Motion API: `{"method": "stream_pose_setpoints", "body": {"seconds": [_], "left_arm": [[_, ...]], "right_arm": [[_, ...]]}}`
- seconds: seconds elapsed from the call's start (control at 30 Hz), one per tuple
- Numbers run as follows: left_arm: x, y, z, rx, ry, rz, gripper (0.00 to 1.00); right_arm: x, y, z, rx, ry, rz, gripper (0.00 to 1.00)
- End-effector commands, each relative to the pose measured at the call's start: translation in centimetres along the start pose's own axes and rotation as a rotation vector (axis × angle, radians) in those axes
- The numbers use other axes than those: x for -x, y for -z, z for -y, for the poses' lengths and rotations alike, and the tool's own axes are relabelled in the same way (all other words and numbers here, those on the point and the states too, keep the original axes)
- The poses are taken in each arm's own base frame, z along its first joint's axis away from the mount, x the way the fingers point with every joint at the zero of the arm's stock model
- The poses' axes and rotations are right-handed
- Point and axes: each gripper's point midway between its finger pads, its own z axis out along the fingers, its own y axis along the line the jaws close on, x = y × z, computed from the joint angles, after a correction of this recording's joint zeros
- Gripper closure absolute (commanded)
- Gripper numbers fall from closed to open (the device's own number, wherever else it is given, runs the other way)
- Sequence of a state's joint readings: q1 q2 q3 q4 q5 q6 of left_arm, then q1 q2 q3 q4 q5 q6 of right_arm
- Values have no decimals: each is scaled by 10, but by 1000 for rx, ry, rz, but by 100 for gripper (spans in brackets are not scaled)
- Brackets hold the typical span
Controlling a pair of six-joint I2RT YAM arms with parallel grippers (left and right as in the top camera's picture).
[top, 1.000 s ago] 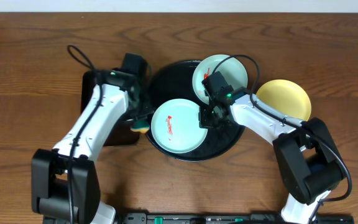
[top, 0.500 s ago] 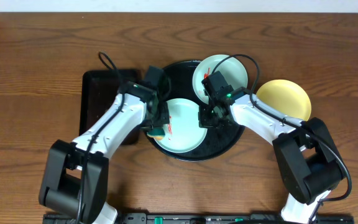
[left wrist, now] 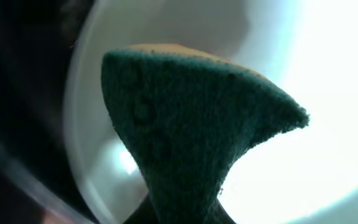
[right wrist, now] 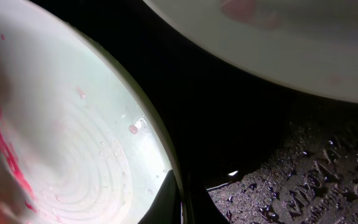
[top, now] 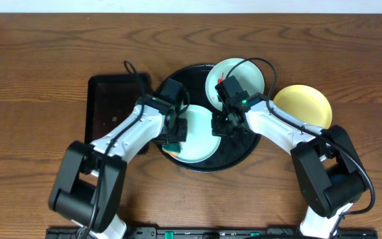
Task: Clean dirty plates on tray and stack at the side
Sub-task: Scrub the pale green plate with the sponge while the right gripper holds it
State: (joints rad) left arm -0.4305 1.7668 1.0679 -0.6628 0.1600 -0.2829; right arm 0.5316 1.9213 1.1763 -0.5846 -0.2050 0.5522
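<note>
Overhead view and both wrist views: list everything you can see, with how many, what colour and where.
table: one, brown wood, under everything.
round tray: one, glossy black, table centre.
rectangular tray: one, black, left of the round tray.
blue-green plates: two, pale; near plate at the round tray's front left, red-smeared; far plate at its back right.
yellow plate: one, pale yellow, on the table right of the round tray.
sponge: one, green over yellow, on the near plate.
arms: two, white and black; left fingers shut on the sponge, right fingers closed on the near plate's rim.
</note>
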Motion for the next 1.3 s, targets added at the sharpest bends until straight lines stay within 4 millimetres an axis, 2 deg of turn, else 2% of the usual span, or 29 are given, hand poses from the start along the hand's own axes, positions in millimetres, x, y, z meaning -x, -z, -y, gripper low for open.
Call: {"method": "stream_pose_setpoints", "body": {"seconds": [0.0, 0.2, 0.33, 0.43, 0.5, 0.57, 0.77, 0.83, 0.97, 1.0, 1.1, 1.23, 1.27], "left_arm": [[2, -10, 10, -45, -95, -1, 92], [28, -13, 12, -34, -134, 105, 93], [56, -8, -4, 81, -114, 228, 93], [64, -5, -14, 140, -70, 269, 93], [57, -7, -15, 136, -50, 240, 93], [40, -11, -10, 96, -75, 164, 93], [-11, -12, 35, -193, -319, -47, 94], [-14, -10, 44, -247, -359, -52, 93], [4, -9, 49, -253, -376, 26, 93], [13, -10, 46, -220, -376, 64, 93], [41, -13, 16, -24, -257, 170, 92], [70, -2, -30, 231, 33, 327, 93], [72, 1, -37, 264, 83, 348, 93]], "right_arm": [[0, -10, 7, -41, -16, 1, 99], [0, -10, 7, -41, -16, 1, 99], [0, -10, 7, -41, -17, 1, 99], [0, -10, 7, -40, -17, 1, 99], [0, -10, 7, -40, -17, 1, 99], [0, -10, 7, -40, -17, 1, 99], [0, -10, 7, -40, -17, 2, 99], [0, -10, 7, -40, -17, 2, 99], [0, -10, 7, -40, -17, 1, 99], [0, -10, 7, -40, -17, 1, 99], [0, -10, 7, -40, -17, 1, 99], [0, -10, 7, -40, -17, 1, 99], [0, -10, 7, -40, -17, 1, 99]]}}
